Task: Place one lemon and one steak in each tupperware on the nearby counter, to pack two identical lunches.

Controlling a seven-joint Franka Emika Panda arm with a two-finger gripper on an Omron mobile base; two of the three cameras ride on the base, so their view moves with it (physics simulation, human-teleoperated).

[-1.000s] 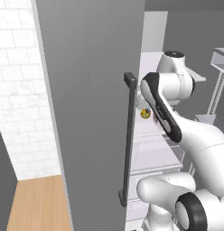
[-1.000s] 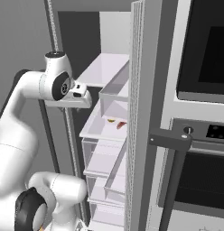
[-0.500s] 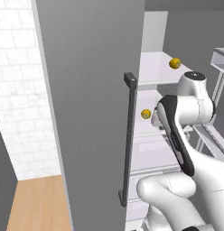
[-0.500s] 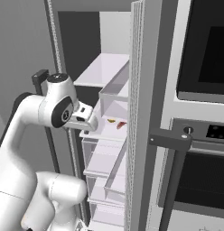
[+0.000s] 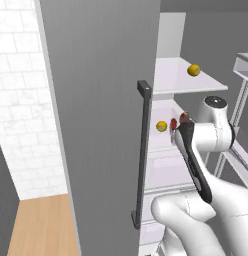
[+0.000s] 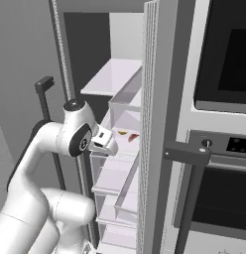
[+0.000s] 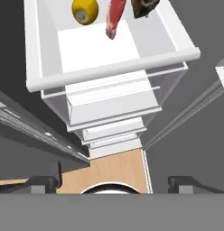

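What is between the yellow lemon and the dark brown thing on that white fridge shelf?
A red steak lies between the lemon and the dark brown item on the shelf, seen in the hand view.

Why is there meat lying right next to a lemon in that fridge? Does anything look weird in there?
A bit odd, yes: on one fridge shelf a red steak and a darker piece of meat lie bare, unwrapped, beside a lemon. Another lemon sits alone on the shelf above. Nothing looks spilled or broken.
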